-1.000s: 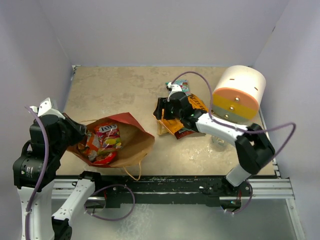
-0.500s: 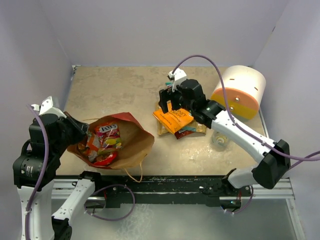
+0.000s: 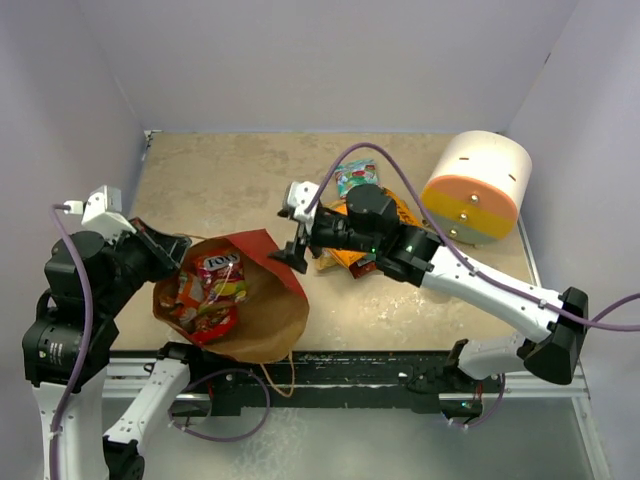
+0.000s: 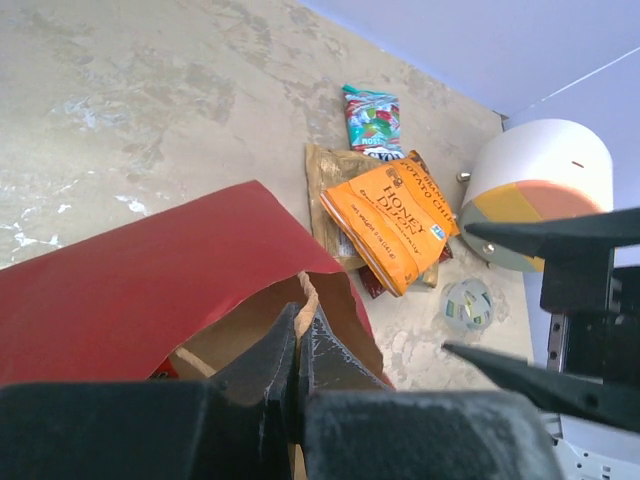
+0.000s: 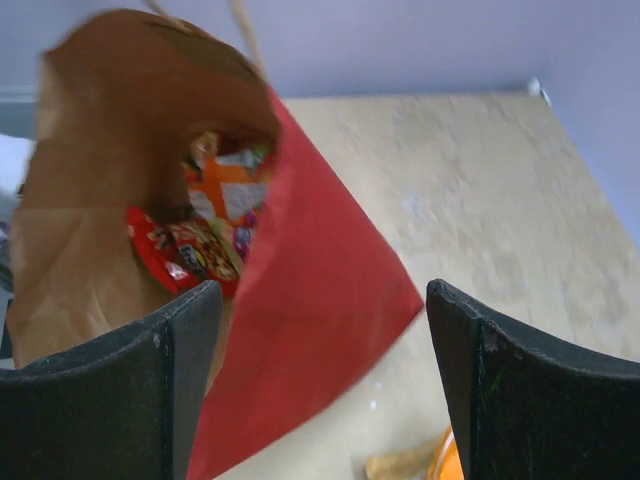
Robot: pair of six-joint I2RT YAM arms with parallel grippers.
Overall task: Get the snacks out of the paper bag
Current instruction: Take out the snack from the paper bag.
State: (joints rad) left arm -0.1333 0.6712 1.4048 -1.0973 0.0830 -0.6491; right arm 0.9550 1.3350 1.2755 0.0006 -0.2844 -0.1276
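Left gripper [image 3: 172, 250] is pinching the paper bag's twisted handle, its fingers pressed together on the cord. Bag is lying at left-centre of the table [image 3: 220, 170], mouth gaping, with red and multicoloured snack packets [image 3: 208, 290] inside. Right gripper [image 3: 296, 240] is hovering just beside the bag's red upper panel, jaws spread wide, holding nothing. Orange packet [image 4: 390, 225] and teal-green packet [image 3: 355, 178] are lying on the table, near the white cylinder [image 3: 478, 185].

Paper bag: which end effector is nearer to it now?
Left. The left end effector pinches the handle of the paper bag; the right end effector hovers open just beside its red side.
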